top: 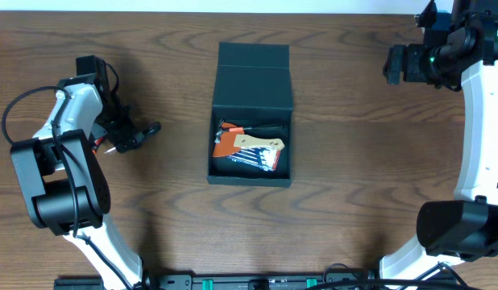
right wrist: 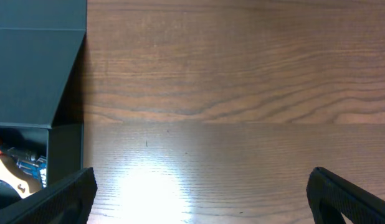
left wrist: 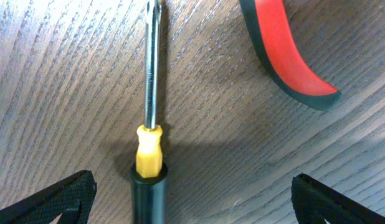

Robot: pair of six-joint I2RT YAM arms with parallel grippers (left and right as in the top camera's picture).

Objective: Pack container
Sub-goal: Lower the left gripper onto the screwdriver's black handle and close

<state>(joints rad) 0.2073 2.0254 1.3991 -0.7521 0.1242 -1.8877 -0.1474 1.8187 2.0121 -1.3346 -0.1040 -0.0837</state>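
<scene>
**Operator:** Report the position of the container.

**Inspector:** The container (top: pixel 251 121) sits at the centre of the table (top: pixel 354 161) in the overhead view, lid flap (top: pixel 254 74) folded back toward the top of the frame. Inside lie an orange item (top: pixel 227 143), a tan item (top: pixel 261 144) and blue-handled tools (top: pixel 253 160), overlapping. In the right wrist view, its corner occupies the left edge of the frame.

**Operator:** State of the left gripper?

**Inspector:** The left gripper (left wrist: pixel 192 196) has its fingers (left wrist: pixel 61 199) spread wide, at the lower corners of the left wrist view. Between them lies a screwdriver (left wrist: pixel 150 124), black and yellow handle at the bottom, shaft pointing to the top of the frame. Neither finger touches it. A red, black-edged curved handle (left wrist: pixel 283 50) lies at upper right, apart from the screwdriver.

**Operator:** And the right gripper?

**Inspector:** The right gripper (right wrist: pixel 202 199) is also spread, over bare wood beside the container, gripping nothing. In the overhead view it sits at the upper right.
</scene>
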